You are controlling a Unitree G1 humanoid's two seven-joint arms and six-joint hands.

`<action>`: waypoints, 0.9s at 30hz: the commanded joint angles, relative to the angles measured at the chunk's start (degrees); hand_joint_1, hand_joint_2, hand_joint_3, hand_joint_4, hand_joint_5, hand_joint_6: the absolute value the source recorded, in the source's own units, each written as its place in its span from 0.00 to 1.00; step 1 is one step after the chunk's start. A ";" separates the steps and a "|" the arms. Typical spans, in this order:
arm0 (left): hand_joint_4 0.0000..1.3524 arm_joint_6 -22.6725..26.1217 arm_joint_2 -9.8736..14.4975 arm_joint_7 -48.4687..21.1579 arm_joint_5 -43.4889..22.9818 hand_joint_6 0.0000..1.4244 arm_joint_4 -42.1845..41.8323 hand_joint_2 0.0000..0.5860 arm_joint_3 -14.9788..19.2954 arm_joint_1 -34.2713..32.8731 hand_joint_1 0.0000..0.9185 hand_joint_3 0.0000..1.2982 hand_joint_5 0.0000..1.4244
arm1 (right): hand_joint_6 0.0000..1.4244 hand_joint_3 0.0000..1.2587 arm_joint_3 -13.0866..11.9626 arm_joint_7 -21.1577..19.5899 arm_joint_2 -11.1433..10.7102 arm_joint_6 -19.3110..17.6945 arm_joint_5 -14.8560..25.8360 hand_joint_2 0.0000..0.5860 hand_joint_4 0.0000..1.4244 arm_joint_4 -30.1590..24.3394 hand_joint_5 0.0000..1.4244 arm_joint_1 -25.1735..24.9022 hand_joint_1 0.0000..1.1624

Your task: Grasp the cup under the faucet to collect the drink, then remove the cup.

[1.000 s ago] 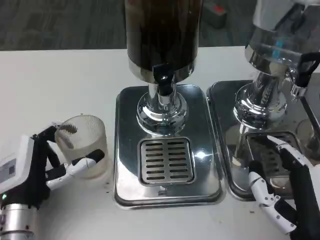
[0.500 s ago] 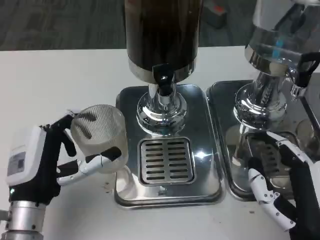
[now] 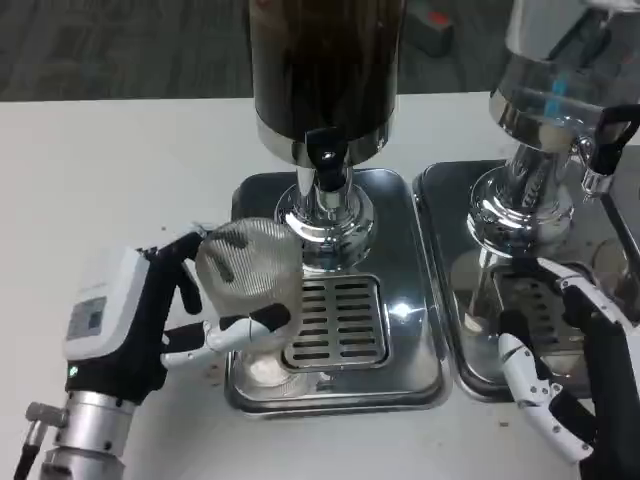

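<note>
Cup (image 3: 250,268), clear and ribbed plastic, left of centre in the frame, gripped by the left hand (image 3: 150,320) and hanging over the left edge of the steel drip tray (image 3: 395,240), partly covering the left end of the slotted grille (image 3: 335,320). Tilted, mouth facing up toward the camera, not yet under the black faucet (image 3: 327,155), which sits up and to the right of it at the foot of the dark drink dispenser (image 3: 325,70). Clamped between black fingers (image 3: 185,275) wrapped round the far left side and a white finger (image 3: 240,330) pressed against the near side. Behind the cup, the dispenser's chrome pedestal (image 3: 325,215), upright at the middle of the tray. Below left, the silver forearm (image 3: 90,440) running off the bottom edge. At right, a second dispenser (image 3: 560,90) with a clear vessel on a chrome base, standing on its own steel tray (image 3: 445,290) just beside the first. Low in the right corner, the right hand (image 3: 570,380), fingers apart and holding nothing, hovering over the near part of that second tray. Beneath everything, the white table (image 3: 110,170); beyond its far edge, grey floor (image 3: 120,45) along the top of the frame.
</note>
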 commanded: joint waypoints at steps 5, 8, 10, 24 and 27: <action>0.58 -0.88 -2.16 -0.42 0.99 0.99 3.74 0.16 -2.70 -4.08 0.36 0.46 0.72 | 0.23 0.24 0.45 -0.91 1.17 -1.08 0.05 0.77 0.17 -1.84 0.16 1.63 0.29; 0.58 -0.90 -2.68 -0.34 1.03 0.99 4.86 0.16 -3.58 -4.96 0.36 0.46 0.72 | 0.23 0.24 0.52 -0.97 1.41 -1.03 -0.08 0.77 0.17 -2.24 0.16 2.21 0.29; 0.58 -0.88 -3.05 -0.30 1.10 0.99 5.49 0.16 -4.00 -5.43 0.36 0.46 0.72 | 0.23 0.24 0.41 -0.99 1.47 -1.01 0.03 0.77 0.17 -2.49 0.16 2.57 0.29; 0.55 0.10 -4.33 0.24 1.54 0.93 9.73 0.16 -6.30 -8.82 0.32 0.44 0.67 | 0.23 0.24 0.97 -0.93 2.31 -0.70 -0.31 0.78 0.17 -4.06 0.16 3.98 0.29; 0.53 0.55 -4.80 0.08 1.60 0.92 10.90 0.17 -6.48 -9.64 0.31 0.42 0.66 | 0.23 0.24 1.00 -0.78 2.39 -0.63 -0.28 0.78 0.17 -4.26 0.16 4.17 0.29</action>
